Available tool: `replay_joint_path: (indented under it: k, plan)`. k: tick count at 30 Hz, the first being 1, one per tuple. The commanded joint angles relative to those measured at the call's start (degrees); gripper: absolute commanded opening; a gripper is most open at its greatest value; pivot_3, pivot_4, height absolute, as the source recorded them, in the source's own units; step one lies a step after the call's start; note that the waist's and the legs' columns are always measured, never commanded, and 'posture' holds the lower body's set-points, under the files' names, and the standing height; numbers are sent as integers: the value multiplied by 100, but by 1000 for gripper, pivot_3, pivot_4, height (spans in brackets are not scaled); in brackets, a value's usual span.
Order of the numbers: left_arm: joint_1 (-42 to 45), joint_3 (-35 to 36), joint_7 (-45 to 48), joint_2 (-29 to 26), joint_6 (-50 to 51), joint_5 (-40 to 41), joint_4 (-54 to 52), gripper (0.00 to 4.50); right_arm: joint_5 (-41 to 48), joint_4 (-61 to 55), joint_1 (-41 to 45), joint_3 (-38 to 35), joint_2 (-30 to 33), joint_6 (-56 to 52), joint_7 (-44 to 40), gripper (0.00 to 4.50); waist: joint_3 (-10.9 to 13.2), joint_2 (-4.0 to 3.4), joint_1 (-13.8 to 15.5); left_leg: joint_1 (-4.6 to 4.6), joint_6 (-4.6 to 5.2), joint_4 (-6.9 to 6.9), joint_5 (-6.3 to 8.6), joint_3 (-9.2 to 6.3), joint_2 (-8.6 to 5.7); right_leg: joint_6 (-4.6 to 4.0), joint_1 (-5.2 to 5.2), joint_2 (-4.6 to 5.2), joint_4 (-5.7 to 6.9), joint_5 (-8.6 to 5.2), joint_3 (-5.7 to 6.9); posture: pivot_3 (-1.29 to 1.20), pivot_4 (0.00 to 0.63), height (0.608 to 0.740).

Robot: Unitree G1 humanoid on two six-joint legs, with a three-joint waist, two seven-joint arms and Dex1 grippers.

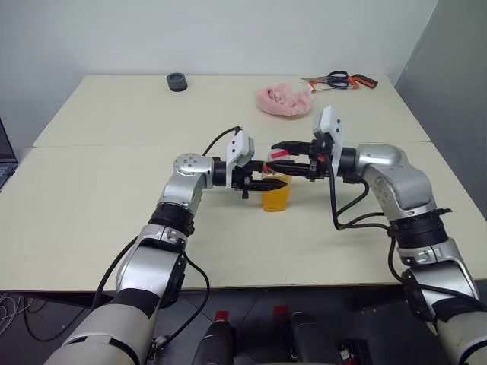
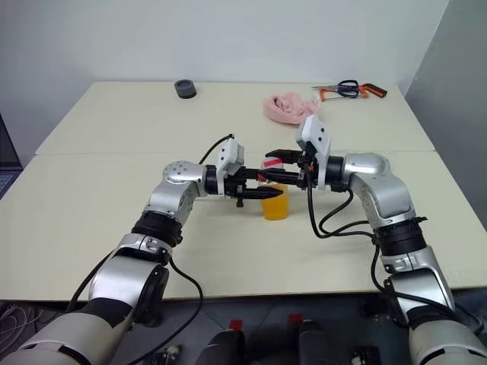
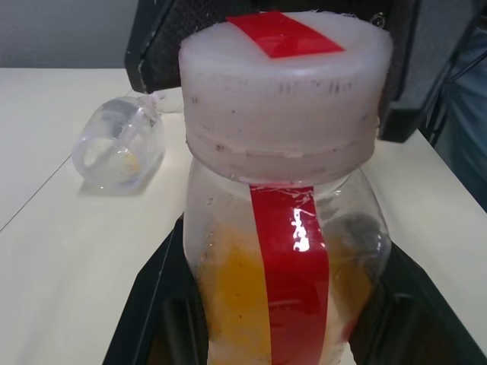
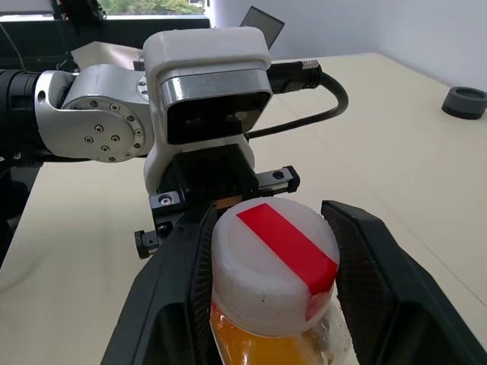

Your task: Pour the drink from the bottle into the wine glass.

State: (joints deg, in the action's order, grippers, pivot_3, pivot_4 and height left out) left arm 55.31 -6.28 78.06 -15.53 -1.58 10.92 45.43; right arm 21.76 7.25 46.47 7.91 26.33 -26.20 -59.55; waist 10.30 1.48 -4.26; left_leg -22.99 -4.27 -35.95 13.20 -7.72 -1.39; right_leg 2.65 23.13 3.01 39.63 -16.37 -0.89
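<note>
Bottle (image 1: 275, 190) upright mid-table, L gripper (image 1: 262, 183) clamped tight on its body. R gripper (image 4: 266, 281) straddles the cap (image 4: 272, 266), fingers half-open, grip on it unclear. Risk: if R twists w/ L's hold weak, bottle spins or tips, drink (image 3: 228, 304) spills.

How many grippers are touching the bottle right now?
2. The left gripper is shut on the bottle body; the right gripper has its fingers around the cap.

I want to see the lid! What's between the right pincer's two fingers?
The bottle's white cap with its red strip, seen in the right wrist view.
</note>
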Motion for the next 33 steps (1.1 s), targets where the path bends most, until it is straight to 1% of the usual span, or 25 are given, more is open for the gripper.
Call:
replay_joint_path:
  k: [1, 3, 5, 6, 8, 11, 13, 16, 21, 26, 33]
  plan:
    - [121, -47, 152, 84, -164, 41, -293, 1787, 65, -594, -425, -431, -77, -99, 672, 2575, -1, 1, 17, -1, 0, -2, 0, 0, -1, 0, 0, 1, 1, 0, 0, 0, 150, 740]
    - [111, -46, 138, 83, -165, 43, -300, 1787, 61, -1096, -698, -588, -120, -149, 1011, 3191, 0, 0, 40, -3, 0, -3, 0, -3, -1, 0, 0, 1, 1, 0, 2, 0, 150, 740]
    - [125, -39, 104, 84, -170, 42, -278, 1786, -133, -2212, -1205, -724, -287, -313, 1856, 3830, 0, 0, 75, -3, 0, -4, 0, 1, -3, 0, 2, 3, 4, 0, -3, 0, 150, 740]
    - [134, -33, 96, 82, -173, 40, -257, 1786, -344, -2730, -1471, -669, -382, -322, 2256, 3881, 0, 0, 79, -5, 0, -3, 0, -3, -1, 0, 4, 2, 4, 0, 0, 0, 150, 740]
    - [143, -26, 95, 77, -177, 38, -231, 1786, -682, -3324, -1800, -505, -547, -392, 2846, 3881, -1, 0, 71, -5, 0, 0, 0, 1, -2, 0, 8, 1, 6, 0, -5, 0, 150, 740]
    - [173, -35, 104, 82, -197, 15, -179, 1786, -1447, -3844, -2168, -30, -832, -410, 3701, 3881, -1, 0, 62, -2, 0, -2, 0, 1, 0, 1, 8, 0, 13, -1, -5, 0, 150, 740]
    - [186, -38, 118, 85, -210, 1, -155, 1786, -1697, -3939, -2238, 131, -925, -425, 3941, 3881, -1, 0, 63, -1, 0, -4, 0, 1, 0, 2, 8, -2, 18, -1, -5, 0, 150, 740]
    - [218, -40, 136, 99, -241, -27, -101, 1786, -2051, -3885, -2241, 321, -835, -312, 4035, 3881, -1, 0, 77, -1, 0, -7, 0, 3, -1, 2, 8, -2, 18, -1, -6, 0, 150, 740]
    - [254, -36, 153, 120, -273, -47, -43, 1786, -2232, -3809, -2248, 333, -858, -238, 4125, 3881, -1, 0, 82, -1, 0, -7, 0, 2, -1, 1, 7, -3, 17, -1, -5, 0, 150, 740]
    - [242, -23, 165, 97, -285, -57, -35, 1786, -2242, -3823, -2316, 148, -910, -298, 4230, 3881, -1, 0, 81, -1, 0, -6, 0, 2, 0, 1, 7, -3, 17, -1, -5, 0, 150, 740]
    - [183, -10, 136, 60, -280, -65, -84, 1786, -2143, -4054, -2599, -136, -741, -513, 4211, 3881, -1, 0, 83, -1, 1, -7, 0, 2, 0, 1, 6, -2, 16, -1, -5, 0, 150, 740]
